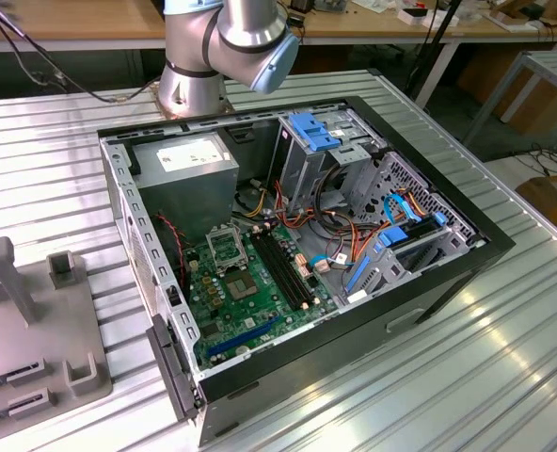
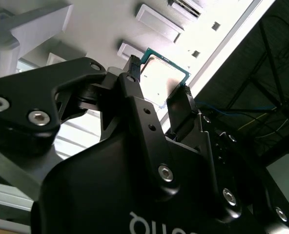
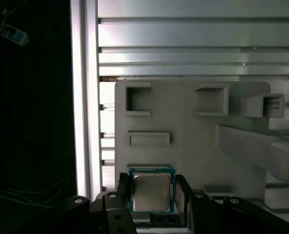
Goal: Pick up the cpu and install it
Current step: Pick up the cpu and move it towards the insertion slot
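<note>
Two black fingers [image 3: 124, 187] of the claw [image 3: 153, 187] are closed against opposite edges of the cpu [image 3: 152, 191], one on each side. Its metal lid faces the camera in the first wrist view and its green border shows all round. The second wrist view shows the same grip from close by: the fingertips [image 2: 133, 66] press on the cpu [image 2: 164, 80], and the claw [image 2: 159, 80] is open only as wide as the chip. The cpu sits over the near edge of a grey holder [image 3: 183, 131] with several moulded pockets. It is raised clear of the holder. The holder lies on the slatted metal table [image 3: 183, 39], close to one of its edges.

Seen in the exterior view, the holder [image 1: 15, 339] is by the table [image 1: 504, 377] edge on the exterior view's left. An open computer case [image 1: 354, 348] lies on its side in the middle of the table. Inside it are the green motherboard [image 1: 260, 292] and its bare socket [image 1: 224, 250], with a grey power supply [image 1: 189, 174] just beyond the socket. The arm [image 1: 227, 47] rises from the table's far edge behind the case.
</note>
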Controlling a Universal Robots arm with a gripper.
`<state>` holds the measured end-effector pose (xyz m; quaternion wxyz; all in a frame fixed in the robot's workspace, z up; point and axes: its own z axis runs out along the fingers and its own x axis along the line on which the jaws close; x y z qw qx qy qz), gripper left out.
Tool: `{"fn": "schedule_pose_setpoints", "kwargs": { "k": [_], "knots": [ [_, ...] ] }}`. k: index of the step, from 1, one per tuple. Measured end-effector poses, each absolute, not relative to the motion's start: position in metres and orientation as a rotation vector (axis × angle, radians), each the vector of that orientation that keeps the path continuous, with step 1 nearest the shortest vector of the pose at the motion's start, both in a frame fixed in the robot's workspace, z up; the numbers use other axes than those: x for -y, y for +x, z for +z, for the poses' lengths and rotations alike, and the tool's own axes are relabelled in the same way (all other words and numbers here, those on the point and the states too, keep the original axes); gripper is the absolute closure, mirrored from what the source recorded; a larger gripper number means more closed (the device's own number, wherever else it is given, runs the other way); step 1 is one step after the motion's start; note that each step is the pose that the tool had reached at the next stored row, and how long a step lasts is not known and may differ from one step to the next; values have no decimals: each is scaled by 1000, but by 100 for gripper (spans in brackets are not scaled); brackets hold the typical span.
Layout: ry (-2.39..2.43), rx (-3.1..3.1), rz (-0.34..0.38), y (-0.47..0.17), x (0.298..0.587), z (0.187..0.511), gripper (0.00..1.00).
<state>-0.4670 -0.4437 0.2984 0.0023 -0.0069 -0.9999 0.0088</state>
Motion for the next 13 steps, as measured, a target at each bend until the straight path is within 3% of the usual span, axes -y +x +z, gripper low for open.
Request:
{"fn": "schedule_pose_setpoints", "kwargs": {
  "k": [13],
  "knots": [
    [-22,3137,28,-467,444,314,53]
  ]
}}
